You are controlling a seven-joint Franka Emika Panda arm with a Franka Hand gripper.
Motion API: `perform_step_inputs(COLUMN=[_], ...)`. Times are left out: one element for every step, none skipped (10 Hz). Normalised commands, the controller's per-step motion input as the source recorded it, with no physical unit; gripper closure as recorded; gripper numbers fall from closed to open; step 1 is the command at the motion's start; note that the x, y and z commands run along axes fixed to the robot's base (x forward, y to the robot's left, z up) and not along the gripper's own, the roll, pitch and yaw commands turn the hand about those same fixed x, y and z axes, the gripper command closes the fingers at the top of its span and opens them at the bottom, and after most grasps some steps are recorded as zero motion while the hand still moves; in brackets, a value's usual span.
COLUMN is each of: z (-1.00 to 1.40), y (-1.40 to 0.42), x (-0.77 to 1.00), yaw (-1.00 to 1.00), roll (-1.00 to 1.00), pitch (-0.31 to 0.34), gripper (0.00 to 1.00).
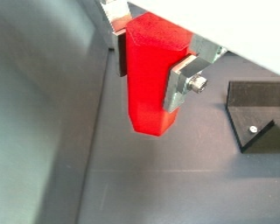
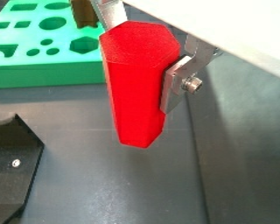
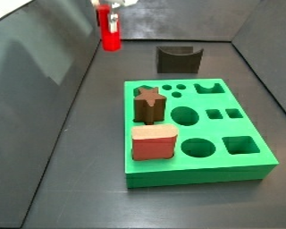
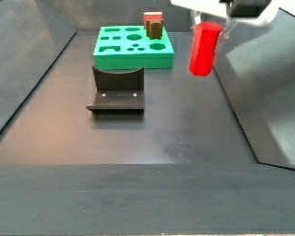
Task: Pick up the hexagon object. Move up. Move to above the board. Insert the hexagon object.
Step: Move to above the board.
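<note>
1. Board [image 3: 229,161]: a flat bright green square slab, cut with round, square and star-like holes, lying on the dark surface [image 4: 150,138]. It is also seen at the far end in a side view [image 4: 132,51] and in part in a wrist view [image 2: 38,52].
2. Star block [image 3: 148,103]: brown, matte, standing upright in a hole of the board.
3. Pink block [image 3: 154,143]: salmon, with a rounded top, set upright in the board just beside the star block.
4. Fixture, in one side view: dark, with a curved notch in its top, placed on the surface beyond the board and apart from it.
5. Fixture [image 4: 115,92]: a dark L-shaped bracket on a base plate, standing on the surface between the board and the near end in the other side view; parts are shown in both wrist views [image 1: 262,114] [image 2: 11,166].
6. Hexagon [image 2: 136,87]: a matte red six-sided prism, held upright in the air, well off to the side of the board and clear of the surface [image 3: 110,27] [image 4: 205,48] [image 1: 152,79].
7. Hand [image 2: 140,66]: the silver plates are clamped on opposite sides of the hexagon's upper part, with its lower end left hanging free below them.
</note>
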Motion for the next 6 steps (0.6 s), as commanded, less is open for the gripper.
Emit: perform_step_inputs(z=[1.00,1.00,1.00,1.00,1.00,1.00], y=[0.05,0.05,0.06,0.06,0.06,0.06], x=[-0.03,-0.02,-0.02,-0.02,-0.02,-0.01], yaw=[-0.07,-0.05,-0.05,-0.04,-0.04,-0.03], roll=[0.01,0.02,0.02,0.02,0.02,0.02], pitch=[0.194,0.137,0.113,0.100,0.090,0.086], gripper=[1.00,1.00,1.00,1.00,1.00,1.00])
